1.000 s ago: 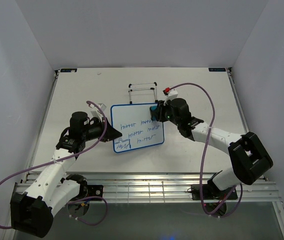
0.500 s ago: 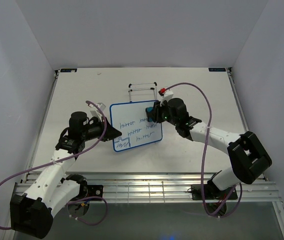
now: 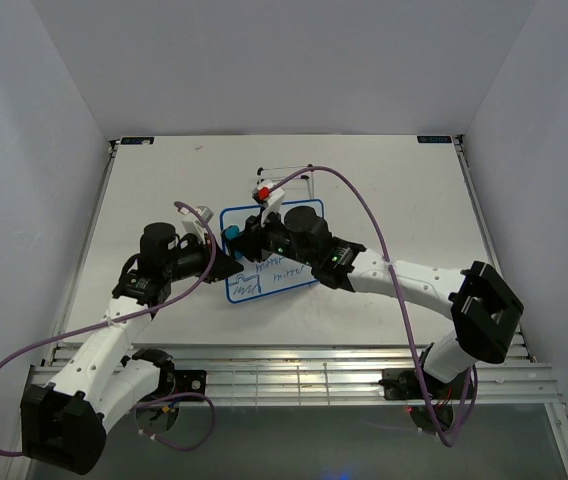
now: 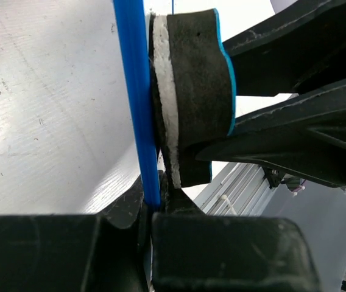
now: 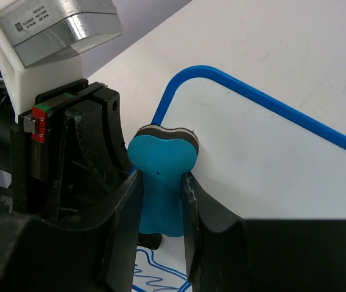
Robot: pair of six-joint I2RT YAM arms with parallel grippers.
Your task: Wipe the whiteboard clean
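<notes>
At the whiteboard's (image 3: 282,281) corner, my right tool (image 5: 159,204) clamps the eraser (image 5: 161,173) against it. My left tool (image 3: 232,267) pinches its blue edge.

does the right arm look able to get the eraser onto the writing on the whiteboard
Probably yes: the right fingers press the eraser on the whiteboard close to the blue writing, with bare board between them. The left fingers only clamp the frame edge.

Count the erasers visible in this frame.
1: the blue eraser, gripped in the right tool and pressed against the whiteboard near a corner. No other shows, though one could be hidden under the right arm.
</notes>
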